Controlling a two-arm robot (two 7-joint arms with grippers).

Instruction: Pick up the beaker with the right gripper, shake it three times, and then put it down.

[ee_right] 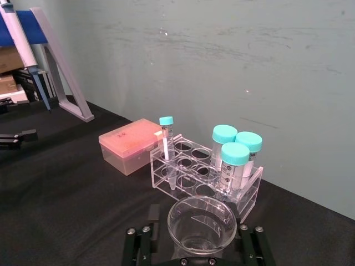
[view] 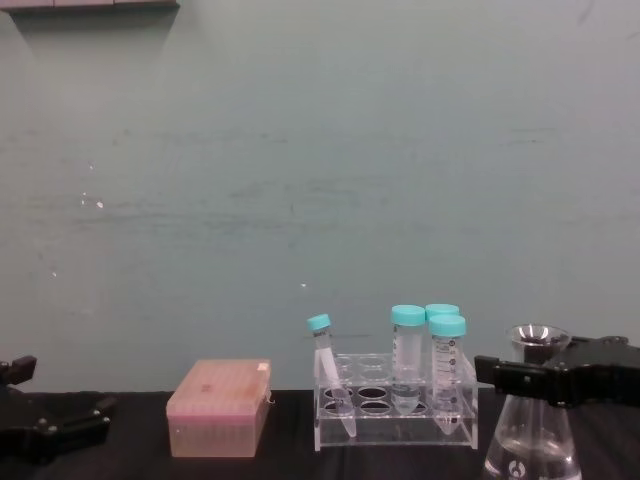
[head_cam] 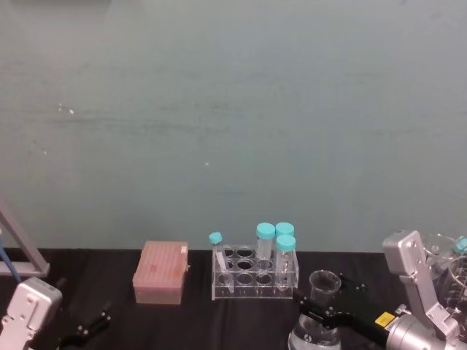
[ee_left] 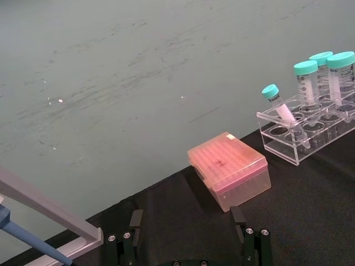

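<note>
Right end effector [view: 520, 378] spans the beaker [view: 532, 432] neck — flask upright.

On the tabletop [view: 290, 470] there is one beaker [view: 531, 432] of clear glass. There is one clear tube rack [view: 395, 410], and it holds four tubes with teal caps: three wide tubes [view: 408, 365] standing upright and one thin tube [view: 328, 365] that leans. There is one pink box [view: 218, 408] with a lid. Two black grippers are present: one left gripper [view: 45, 428] and one right gripper [view: 520, 378]. One pipette stand [ee_right: 58, 66] with one blue pipette [ee_right: 19, 39] is at the far left.
</note>
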